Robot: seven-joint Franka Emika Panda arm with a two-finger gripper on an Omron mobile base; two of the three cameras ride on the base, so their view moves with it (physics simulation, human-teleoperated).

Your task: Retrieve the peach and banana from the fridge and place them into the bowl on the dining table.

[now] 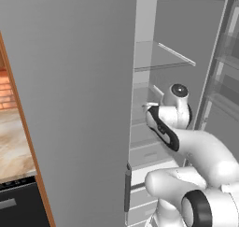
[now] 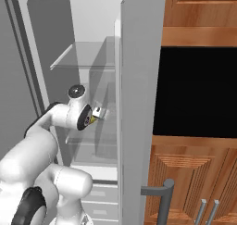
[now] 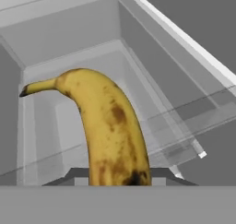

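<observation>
My gripper (image 3: 116, 176) is shut on the lower end of the banana (image 3: 110, 126), a yellow, brown-speckled fruit that curves up to a dark tip at the left of the hand view. The arm reaches into the open grey fridge (image 1: 186, 44) at middle-shelf height. From the right base view the gripper (image 2: 98, 113) shows beside the door edge, with a sliver of banana (image 2: 93, 120) under it. Behind the fruit lies a glass shelf (image 3: 184, 112) and the fridge's white back wall. The peach, the bowl and the dining table are out of view.
The fridge's open door (image 1: 79, 104) stands close on the arm's left, the other door (image 2: 139, 103) close on its right. White drawers (image 2: 99, 191) sit below the hand. A black oven (image 2: 199, 90) in wooden cabinets is to the right, and a beige marbled worktop (image 1: 11, 142) to the left.
</observation>
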